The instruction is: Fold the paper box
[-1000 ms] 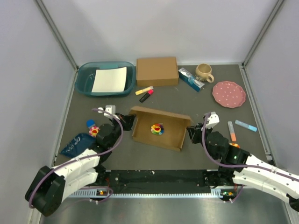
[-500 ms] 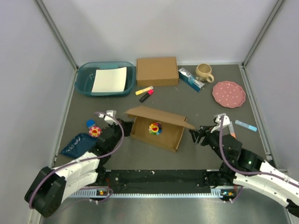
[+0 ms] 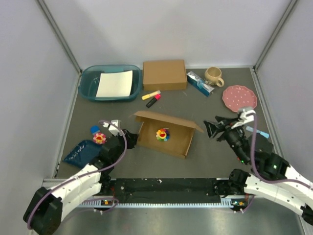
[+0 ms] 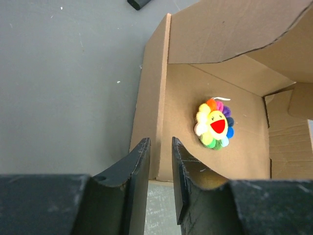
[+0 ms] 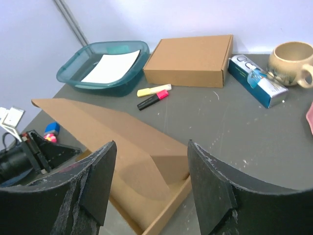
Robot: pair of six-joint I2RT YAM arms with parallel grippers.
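The paper box [image 3: 171,143] is an open shallow brown tray at mid table, its lid flap [image 3: 168,120] raised and leaning over it. A rainbow flower toy [image 3: 164,134] lies inside. My left gripper [image 3: 129,135] is just off the box's left wall. In the left wrist view its jaws [image 4: 160,143] stand only slightly apart and empty, pointing at the wall's near corner [image 4: 154,122]. My right gripper [image 3: 212,128] is open and empty, raised to the right of the box. In the right wrist view [image 5: 151,147] it looks over the lid flap [image 5: 112,132].
At the back stand a teal tray [image 3: 88,85] with white paper, a closed brown box [image 3: 165,74], a yellow marker [image 3: 150,94] and a red one [image 3: 153,100], a blue carton [image 3: 199,82], a mug [image 3: 213,76] and a pink plate [image 3: 239,98]. A blue pouch [image 3: 80,152] lies left.
Both grippers let go of the box's side walls. The right one swung right and upward and opened; the left one pulled back. The lid flap rose and the box shifted slightly.
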